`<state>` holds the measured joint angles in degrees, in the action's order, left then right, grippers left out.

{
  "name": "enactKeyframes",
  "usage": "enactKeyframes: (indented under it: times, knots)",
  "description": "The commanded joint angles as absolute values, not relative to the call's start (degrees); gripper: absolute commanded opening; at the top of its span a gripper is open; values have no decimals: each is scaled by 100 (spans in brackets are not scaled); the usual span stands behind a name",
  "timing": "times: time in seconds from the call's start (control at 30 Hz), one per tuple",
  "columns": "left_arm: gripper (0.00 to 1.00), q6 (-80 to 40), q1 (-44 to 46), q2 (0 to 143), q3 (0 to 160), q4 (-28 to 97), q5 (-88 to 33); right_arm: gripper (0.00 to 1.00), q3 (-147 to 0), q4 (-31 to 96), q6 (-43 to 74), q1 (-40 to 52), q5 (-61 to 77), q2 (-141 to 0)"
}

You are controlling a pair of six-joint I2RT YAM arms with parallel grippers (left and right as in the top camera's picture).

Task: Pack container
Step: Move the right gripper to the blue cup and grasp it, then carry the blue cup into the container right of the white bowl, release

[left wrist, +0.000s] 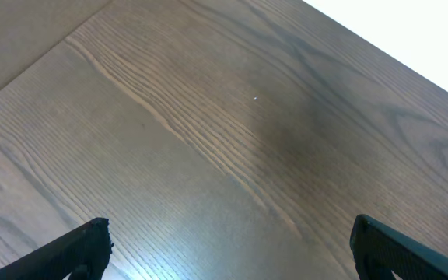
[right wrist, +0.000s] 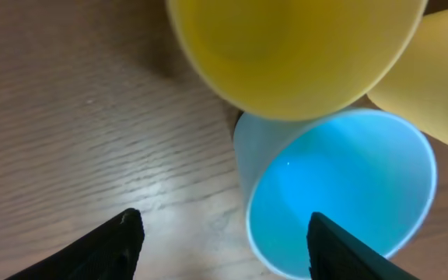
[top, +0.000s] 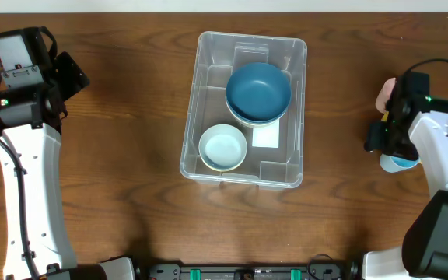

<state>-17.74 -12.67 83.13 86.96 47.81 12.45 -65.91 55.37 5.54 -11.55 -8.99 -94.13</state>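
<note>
The clear rectangular container (top: 195, 101) stands in the middle of the table. It holds a dark blue bowl (top: 258, 92) at the far end, a pale bowl (top: 223, 147) at the near left, and a white label (top: 266, 136) shows on its base. My right gripper (top: 379, 138) is at the right side, open (right wrist: 224, 243). Its jaws straddle the near wall of a light blue cup (right wrist: 341, 194), one finger over the cup's inside. My left gripper (top: 75, 75) is far left, open (left wrist: 232, 250) and empty over bare wood.
A yellow cup (right wrist: 294, 47) lies against the blue cup, and a second yellow one (right wrist: 434, 85) sits to its right. In the overhead view the blue cup (top: 399, 162) shows under my right arm, with something pink (top: 385, 95) beyond it near the right edge.
</note>
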Motion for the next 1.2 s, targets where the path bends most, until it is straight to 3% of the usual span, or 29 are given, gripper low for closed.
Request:
enactKeyframes:
  times: [0.0, 0.17, 0.3, 0.57, 0.9, 1.17]
  knots:
    - [98, -1719, -1291, 8267, 8799, 4797, 1334, 66, -6420, 5341, 366, -1282, -808, -9441]
    - [98, -1719, -1291, 8267, 8799, 4797, 1337, 54, -6154, 4954, 355, -1365, -810, -9441]
    - [98, -1719, -1291, 8267, 8799, 4797, 1337, 31, -6062, 4882, 362, -1398, -838, -9441]
    - [98, -1719, -1291, 8267, 8799, 4797, 1334, 1, -6064, 5068, 609, -1452, -1011, -9439]
    - [98, -1719, -1291, 8267, 8799, 4797, 1337, 1, -6230, 5706, 897, -1146, -659, -8794]
    - [98, -1719, -1291, 8267, 8799, 4797, 1334, 1, -7039, 6145, 895, 510, 163, -7511]
